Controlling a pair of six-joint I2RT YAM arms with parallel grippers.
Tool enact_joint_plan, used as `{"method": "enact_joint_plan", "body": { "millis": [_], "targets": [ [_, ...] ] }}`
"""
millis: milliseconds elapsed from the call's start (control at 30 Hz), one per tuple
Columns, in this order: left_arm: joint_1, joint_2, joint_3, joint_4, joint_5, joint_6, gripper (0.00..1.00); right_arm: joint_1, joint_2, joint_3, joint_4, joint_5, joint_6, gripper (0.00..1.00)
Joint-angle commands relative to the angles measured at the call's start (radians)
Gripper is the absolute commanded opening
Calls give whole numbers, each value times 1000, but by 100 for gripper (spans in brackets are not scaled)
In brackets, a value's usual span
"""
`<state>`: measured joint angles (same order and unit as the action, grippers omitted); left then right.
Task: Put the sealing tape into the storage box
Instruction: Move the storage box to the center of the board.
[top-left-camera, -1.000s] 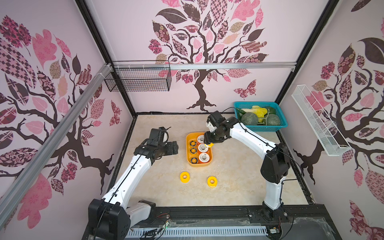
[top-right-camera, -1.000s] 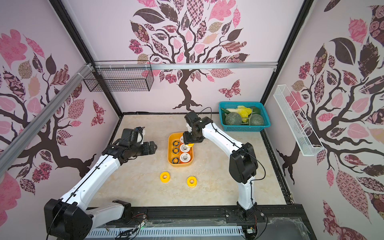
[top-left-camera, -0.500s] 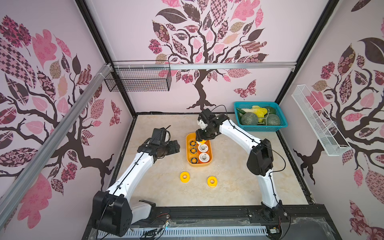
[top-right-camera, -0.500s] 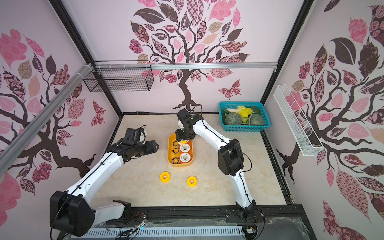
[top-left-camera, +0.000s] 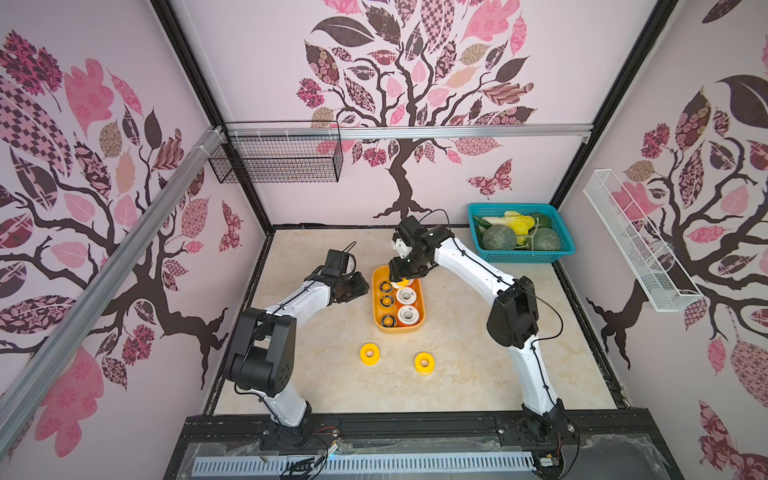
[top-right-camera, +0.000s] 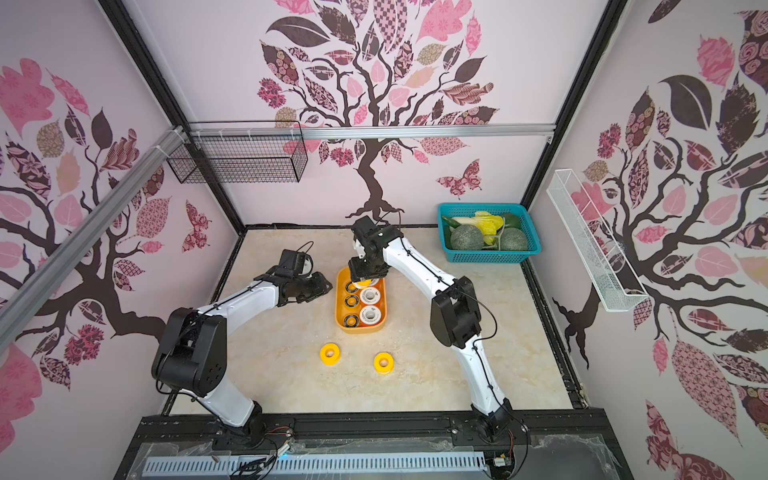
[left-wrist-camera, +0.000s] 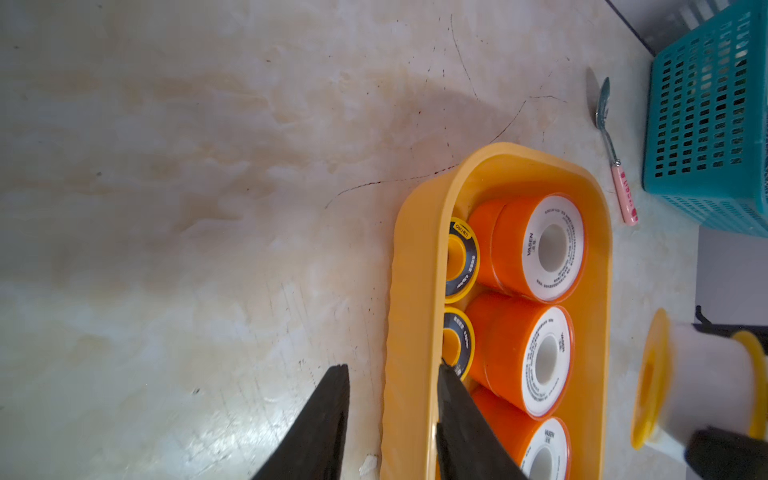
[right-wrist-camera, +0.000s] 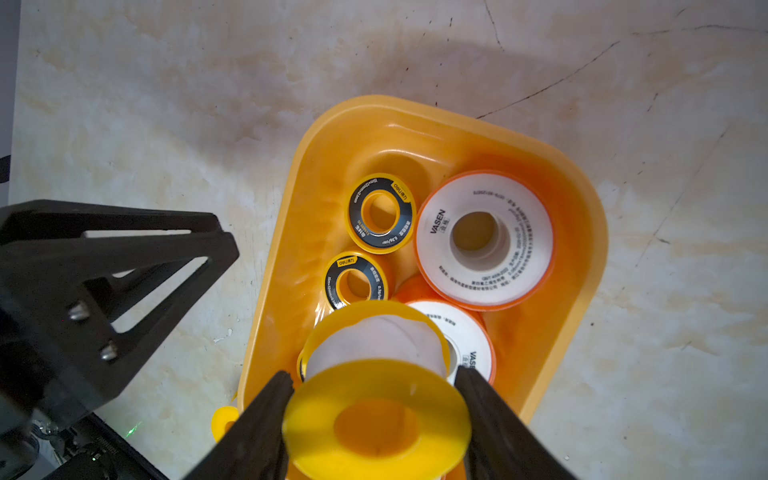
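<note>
My right tool (right-wrist-camera: 372, 376) is clamped on a yellow roll (right-wrist-camera: 376, 424) of sealing tape, with one finger on each side of the spool. The roll hangs above the far end of the storage box (top-left-camera: 399, 329), over the rolls already stowed there.

My left tool (left-wrist-camera: 390, 370) is part-open and just outside the box's left long wall. Both fingers are outside, with a gap between them and the wall.

Box contents, as seen in both top views:
- Black rolls (top-left-camera: 386, 301) with yellow rings lie flat in a row along the left wall.
- Orange rolls (top-left-camera: 408, 314) with white faces lie flat along the right wall.

Two all-yellow rolls (top-left-camera: 369, 354) (top-left-camera: 424, 362) lie flat on the table (top-left-camera: 457, 374), near the box's near end and apart from each other. The teal basket (top-left-camera: 523, 257) stands in the table's far right corner.
</note>
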<state>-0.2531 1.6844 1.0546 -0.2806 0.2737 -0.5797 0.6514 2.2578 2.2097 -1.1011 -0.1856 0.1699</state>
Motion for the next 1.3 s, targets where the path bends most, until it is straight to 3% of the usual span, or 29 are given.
{"method": "enact_joint_plan", "body": {
  "millis": [0, 200, 400, 500, 933, 1133, 1267],
  "targets": [
    [3, 30, 20, 107, 65, -9, 39, 5, 36, 46, -30, -13, -14, 63],
    [2, 85, 24, 141, 125, -16, 36, 4, 46, 51, -31, -5, -18, 63],
    [-25, 99, 25, 147, 150, -8, 19, 5, 57, 58, -33, -9, -16, 63],
    [-44, 103, 23, 140, 148, -3, 17, 5, 57, 58, -35, -1, -16, 63],
    [-99, 87, 21, 99, 154, 6, 17, 8, 80, 64, -42, 25, -18, 63],
    [-79, 21, 7, 66, 116, 5, 29, 24, 108, 88, -54, 71, -20, 63],
    [-62, -1, -1, 58, 131, 4, 31, 32, 122, 114, -52, 101, -17, 63]
  ]
}}
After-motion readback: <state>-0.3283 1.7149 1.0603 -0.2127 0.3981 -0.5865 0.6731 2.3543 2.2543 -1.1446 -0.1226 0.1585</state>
